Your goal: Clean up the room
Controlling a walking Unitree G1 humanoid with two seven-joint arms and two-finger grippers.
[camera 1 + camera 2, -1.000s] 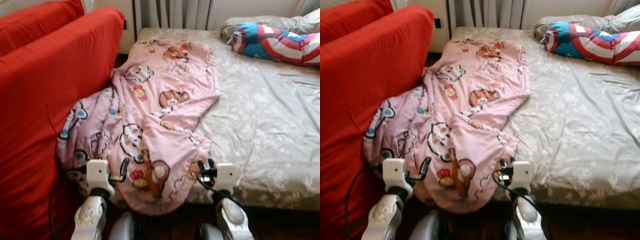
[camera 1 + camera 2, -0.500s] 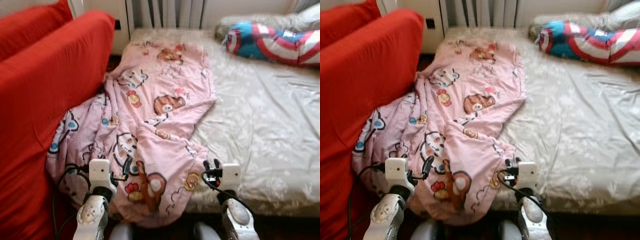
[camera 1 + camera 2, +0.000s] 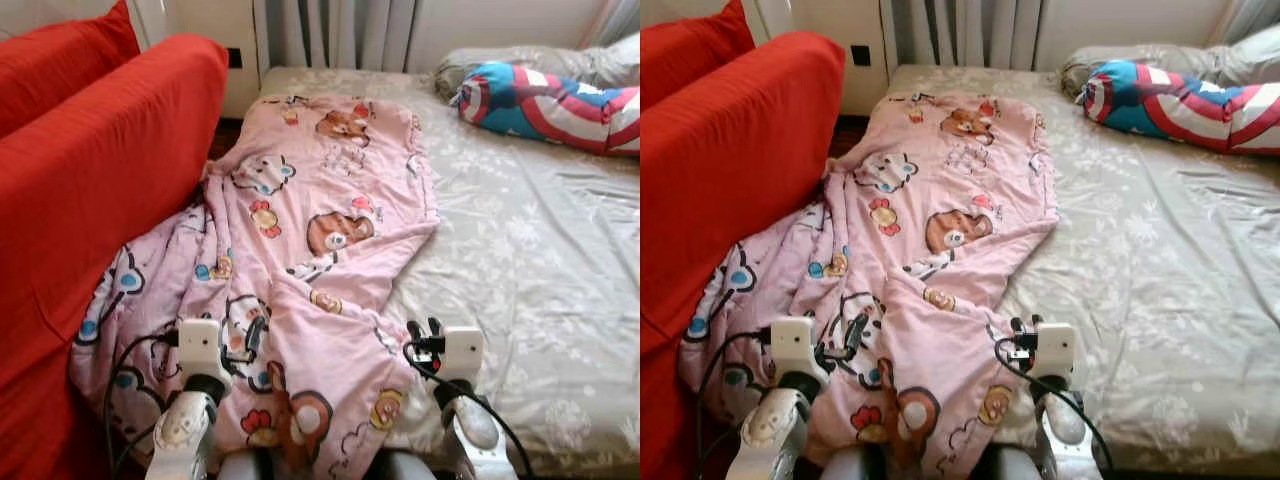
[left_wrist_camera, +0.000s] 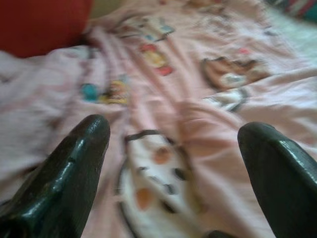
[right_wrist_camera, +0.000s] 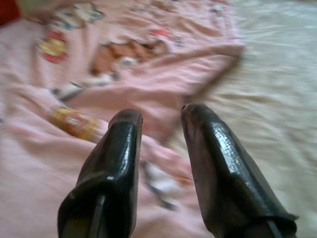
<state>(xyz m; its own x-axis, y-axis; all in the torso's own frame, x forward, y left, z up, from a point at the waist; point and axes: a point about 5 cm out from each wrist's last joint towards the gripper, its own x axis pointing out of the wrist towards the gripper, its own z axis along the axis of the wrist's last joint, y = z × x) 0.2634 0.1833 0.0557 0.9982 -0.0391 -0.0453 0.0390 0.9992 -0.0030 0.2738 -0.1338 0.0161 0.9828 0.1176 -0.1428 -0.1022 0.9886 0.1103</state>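
Both grippers above pink blanket (image 3: 320, 230) on bed (image 3: 520, 260).
I see left gripper (image 4: 173, 144) spread wide, right gripper (image 5: 161, 119) narrowly parted; 0 items gripped.

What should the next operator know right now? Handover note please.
Left end effector: open wide, empty, over the near end of the pink blanket.
Right end effector: fingers slightly apart, empty, at the blanket's near right edge.
Blanket: rumpled, draped from the bed down against the red sofa.
Striped pillow at the bed's far right.
Done: nothing grasped yet.
Left: grip the blanket, straighten or fold it.
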